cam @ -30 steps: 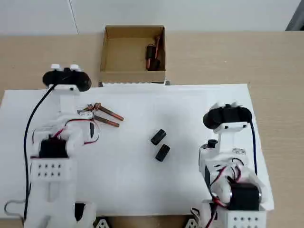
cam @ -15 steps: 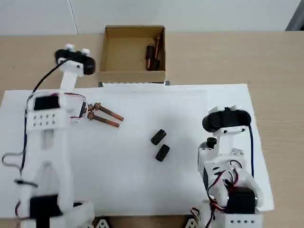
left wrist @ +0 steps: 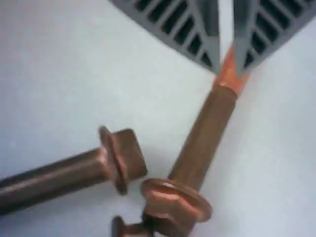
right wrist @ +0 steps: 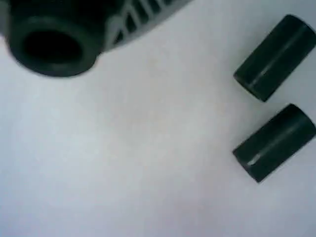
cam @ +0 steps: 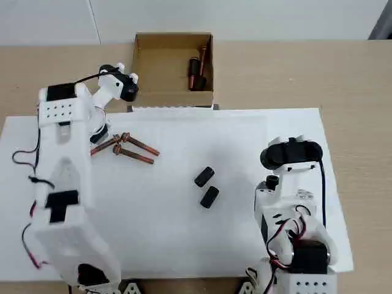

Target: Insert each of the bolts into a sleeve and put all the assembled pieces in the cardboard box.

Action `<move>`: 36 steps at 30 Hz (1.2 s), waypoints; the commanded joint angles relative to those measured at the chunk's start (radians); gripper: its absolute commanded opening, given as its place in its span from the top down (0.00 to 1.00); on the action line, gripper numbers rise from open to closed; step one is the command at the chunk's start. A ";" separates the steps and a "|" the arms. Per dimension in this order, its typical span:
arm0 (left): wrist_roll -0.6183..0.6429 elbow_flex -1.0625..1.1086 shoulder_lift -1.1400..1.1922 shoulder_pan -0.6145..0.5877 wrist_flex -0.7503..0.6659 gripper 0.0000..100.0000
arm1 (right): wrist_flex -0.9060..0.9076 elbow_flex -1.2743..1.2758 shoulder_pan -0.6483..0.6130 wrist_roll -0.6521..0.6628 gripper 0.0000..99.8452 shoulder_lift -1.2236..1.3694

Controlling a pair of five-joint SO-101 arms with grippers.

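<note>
Three copper bolts lie on the white sheet at the left: one bolt (cam: 105, 147) (left wrist: 202, 143) has its plain tip under the fingertips of my left gripper (cam: 96, 139) (left wrist: 226, 61), which is nearly shut above it. Its head rests by the heads of the other two bolts (cam: 139, 145) (left wrist: 69, 170). Two loose black sleeves (cam: 204, 176) (cam: 209, 196) (right wrist: 274, 57) (right wrist: 272, 142) lie mid-sheet. My right gripper (cam: 273, 185) stays right of them, shut on a third black sleeve (right wrist: 52, 47). The cardboard box (cam: 147, 64) at the back holds assembled pieces (cam: 196, 66).
The white sheet (cam: 184, 245) covers most of the wooden table. The left arm's body stretches over the sheet's left side, and the right arm stands at the front right. The box touches the sheet's far edge.
The left arm has unfolded and stretched farther toward the back, its wrist swinging right toward the box's corner while its gripper stayed at the bolts. The right arm has barely shifted.
</note>
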 commanded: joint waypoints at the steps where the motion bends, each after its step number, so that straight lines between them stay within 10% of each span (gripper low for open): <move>1: -0.049 -0.179 0.092 -0.017 0.055 0.99 | -0.024 -0.005 0.004 0.000 1.00 -0.010; 14: -0.061 -0.587 0.416 -0.012 0.184 0.89 | -0.024 -0.005 0.001 0.000 1.00 -0.002; 36: -0.063 -0.415 0.215 0.063 0.186 0.89 | -0.024 -0.005 -0.001 0.000 1.00 -0.008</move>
